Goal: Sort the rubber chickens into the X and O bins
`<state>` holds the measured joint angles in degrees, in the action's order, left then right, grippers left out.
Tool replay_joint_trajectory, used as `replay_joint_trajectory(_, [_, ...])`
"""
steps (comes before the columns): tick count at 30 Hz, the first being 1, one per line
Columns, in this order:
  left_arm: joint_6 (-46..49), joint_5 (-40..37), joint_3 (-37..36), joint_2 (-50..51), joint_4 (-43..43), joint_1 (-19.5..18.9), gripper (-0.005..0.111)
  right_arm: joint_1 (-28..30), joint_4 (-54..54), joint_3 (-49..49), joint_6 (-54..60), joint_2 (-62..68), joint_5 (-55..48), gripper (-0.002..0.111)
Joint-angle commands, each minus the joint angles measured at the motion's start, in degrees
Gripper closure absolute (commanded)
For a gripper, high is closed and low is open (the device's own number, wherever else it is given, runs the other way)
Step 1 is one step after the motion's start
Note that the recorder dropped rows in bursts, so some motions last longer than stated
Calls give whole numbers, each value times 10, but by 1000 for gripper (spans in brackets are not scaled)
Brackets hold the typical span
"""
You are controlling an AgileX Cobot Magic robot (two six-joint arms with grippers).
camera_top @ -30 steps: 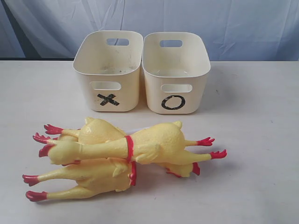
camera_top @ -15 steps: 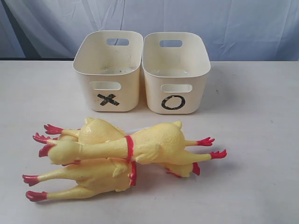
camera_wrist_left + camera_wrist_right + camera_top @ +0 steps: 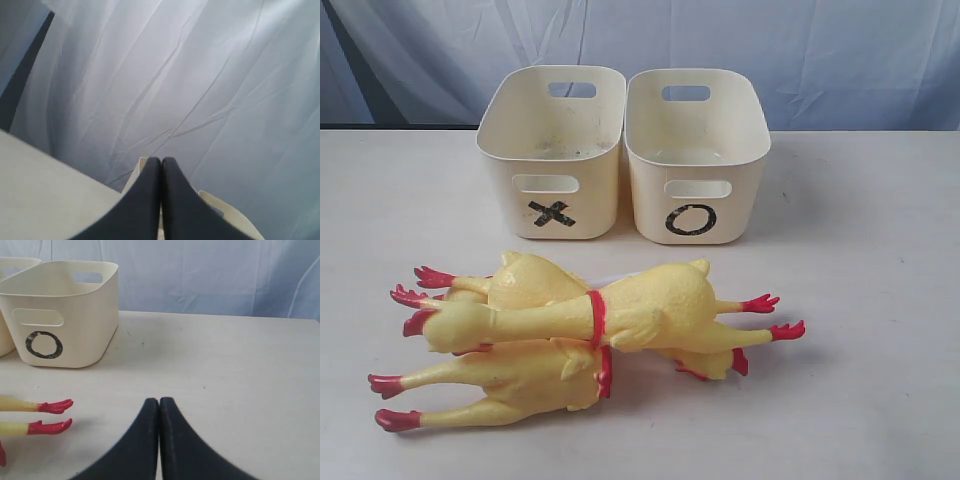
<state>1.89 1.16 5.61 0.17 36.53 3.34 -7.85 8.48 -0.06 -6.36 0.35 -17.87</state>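
Near the closed right jaws, untouched: rubber chickens (image 3: 47,426).

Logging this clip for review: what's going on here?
Nothing is being handled yet. The rubber chickens lie in a tangled pile on the table, in front of the X bin and the O bin, which stand side by side with nothing visible inside. The left gripper and right gripper both have their jaws shut on nothing. Neither appears in the exterior view, so sorting has not started.
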Motion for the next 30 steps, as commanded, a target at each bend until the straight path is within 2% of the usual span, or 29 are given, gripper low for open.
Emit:
replay_joint_trajectory(1, [-3,-35,63,-2,-82,2,107,-2,0,1,1,-4,4,107])
replay_joint_trajectory(5, [-2,-80,111,-2,-131,2,107,-2,0,1,1,-4,4,107])
replay_joint_trajectory(19, [191,-257,187,79,-115,2,107,-2,-1,1,1,-4,4,107])
replay_joint_trajectory(23, [221,-284,187,103,-115,2,107,-2,-1,1,1,-4,4,107])
replay_joint_trajectory(30, [228,-285,187,129,-115,2,107,-2,0,1,1,-4,4,107])
